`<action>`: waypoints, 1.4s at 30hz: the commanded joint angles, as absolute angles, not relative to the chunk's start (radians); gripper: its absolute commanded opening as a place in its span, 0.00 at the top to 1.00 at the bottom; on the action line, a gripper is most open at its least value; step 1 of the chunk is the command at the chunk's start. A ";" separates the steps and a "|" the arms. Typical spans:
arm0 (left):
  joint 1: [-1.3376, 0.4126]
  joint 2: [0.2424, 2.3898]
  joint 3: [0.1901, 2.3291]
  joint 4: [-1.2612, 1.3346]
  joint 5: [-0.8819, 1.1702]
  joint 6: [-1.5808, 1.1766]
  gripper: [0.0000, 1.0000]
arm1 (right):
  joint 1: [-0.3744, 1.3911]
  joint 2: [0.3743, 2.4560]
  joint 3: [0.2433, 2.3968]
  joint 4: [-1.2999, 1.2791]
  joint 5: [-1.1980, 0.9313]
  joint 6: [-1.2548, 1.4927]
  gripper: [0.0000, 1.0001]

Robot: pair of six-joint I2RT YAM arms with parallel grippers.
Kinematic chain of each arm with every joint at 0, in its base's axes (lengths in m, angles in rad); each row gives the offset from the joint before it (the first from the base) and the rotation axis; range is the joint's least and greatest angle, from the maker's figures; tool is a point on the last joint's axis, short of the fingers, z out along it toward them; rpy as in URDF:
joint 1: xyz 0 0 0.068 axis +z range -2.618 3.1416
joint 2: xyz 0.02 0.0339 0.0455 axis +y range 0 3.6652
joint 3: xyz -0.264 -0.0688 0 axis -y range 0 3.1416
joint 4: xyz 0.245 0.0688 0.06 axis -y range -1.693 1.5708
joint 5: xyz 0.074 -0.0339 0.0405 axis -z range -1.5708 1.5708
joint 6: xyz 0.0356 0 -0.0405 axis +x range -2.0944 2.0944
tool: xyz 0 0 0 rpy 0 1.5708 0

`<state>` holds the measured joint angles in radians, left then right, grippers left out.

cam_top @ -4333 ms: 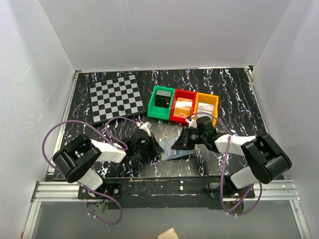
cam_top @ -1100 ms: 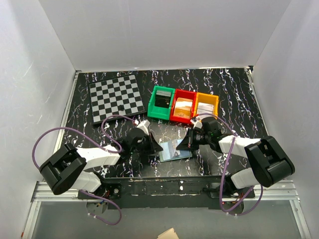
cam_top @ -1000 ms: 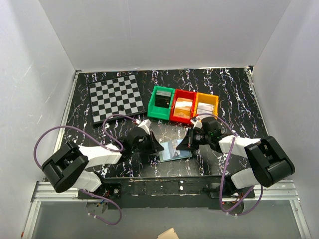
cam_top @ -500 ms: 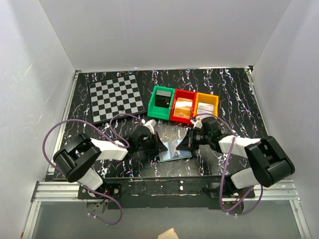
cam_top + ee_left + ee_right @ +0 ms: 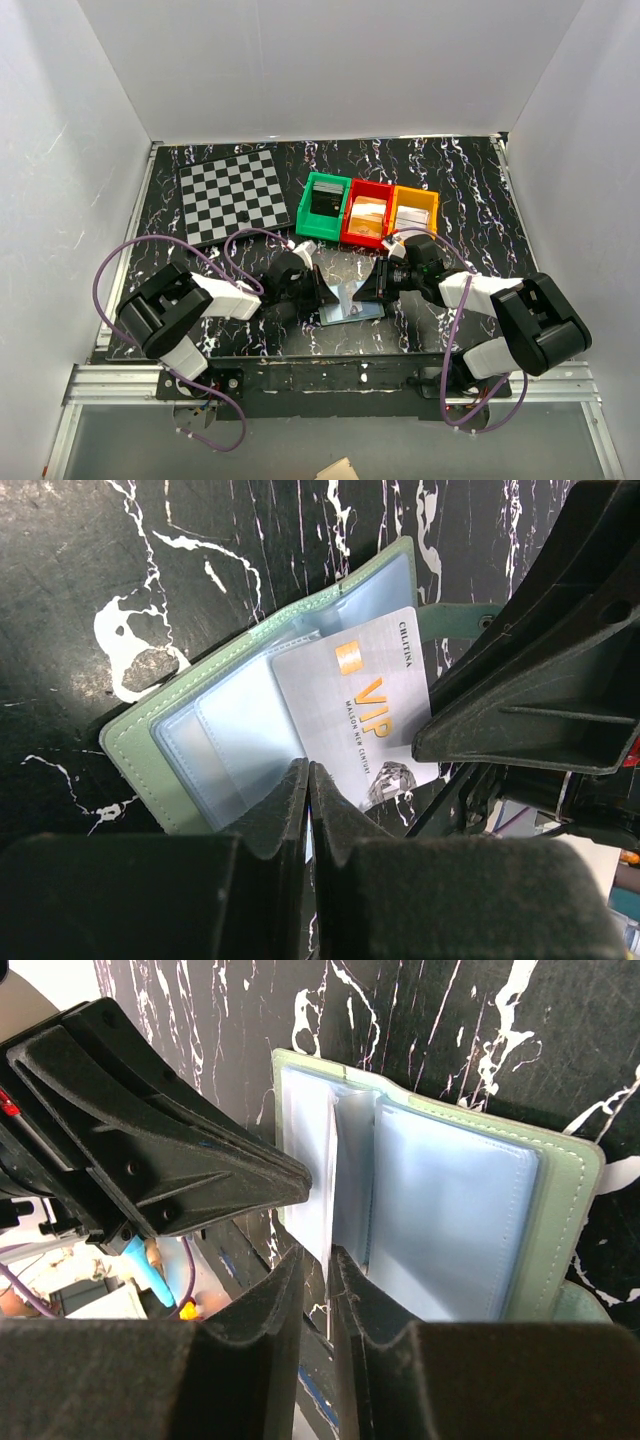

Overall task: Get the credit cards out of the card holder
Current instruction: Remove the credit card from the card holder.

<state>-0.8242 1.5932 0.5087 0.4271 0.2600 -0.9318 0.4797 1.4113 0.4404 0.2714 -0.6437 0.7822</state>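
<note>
The card holder (image 5: 350, 299) lies open on the black marbled table between the two grippers, its sage-green cover (image 5: 140, 748) underneath and light blue pockets (image 5: 450, 1220) facing up. A silver credit card (image 5: 360, 710) marked VIP sticks partway out of a pocket. My left gripper (image 5: 320, 293) is shut on the card's lower left corner (image 5: 307, 768). My right gripper (image 5: 375, 287) is shut on the card's right edge (image 5: 330, 1255). Each gripper shows as a black wedge in the other's wrist view. Any further cards are hidden in the pockets.
A green bin (image 5: 323, 205), a red bin (image 5: 366, 213) and an orange bin (image 5: 413, 212) stand in a row just behind the holder. A checkerboard (image 5: 233, 195) lies at the back left. White walls enclose the table.
My left gripper has moved right, in against the holder's left side. The right gripper has stayed over the middle of the holder.
</note>
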 commanded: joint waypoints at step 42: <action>-0.845 1.631 0.519 0.482 0.287 -0.937 0.99 | 0.485 1.440 0.460 0.313 -0.684 0.790 0.85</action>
